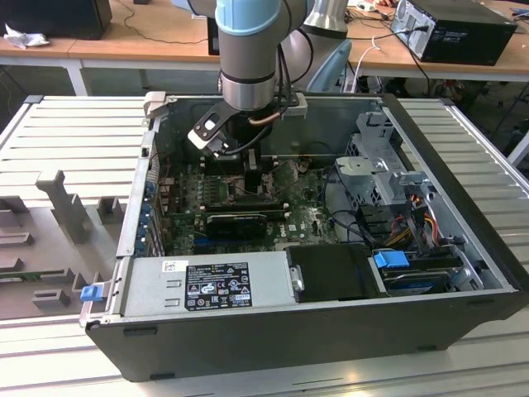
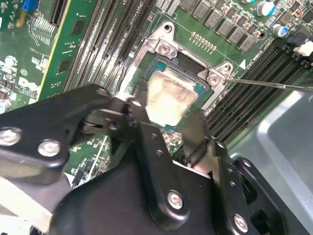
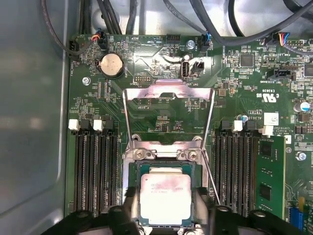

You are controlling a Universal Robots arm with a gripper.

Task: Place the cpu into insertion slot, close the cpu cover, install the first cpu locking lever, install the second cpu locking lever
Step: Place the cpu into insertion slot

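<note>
Silver-beige metal marks the cpu [image 3: 165, 199], which you see lying flat within the insertion slot [image 3: 142, 154] on the green motherboard [image 3: 234, 73], between two banks of black memory slots [image 3: 95, 171]. Your gripper [image 2: 168, 115] is open around it, one black finger [image 2: 143, 100] beside each of two opposite edges. In the exterior view it stands in the upper middle of the frame, reaching down into the open computer case [image 1: 273, 331]. Note the cpu cover [image 3: 168, 92] hinged fully open, lying back over the board beyond the slot, and a thin wire lever [image 3: 211, 178] slanting along one side.
</note>
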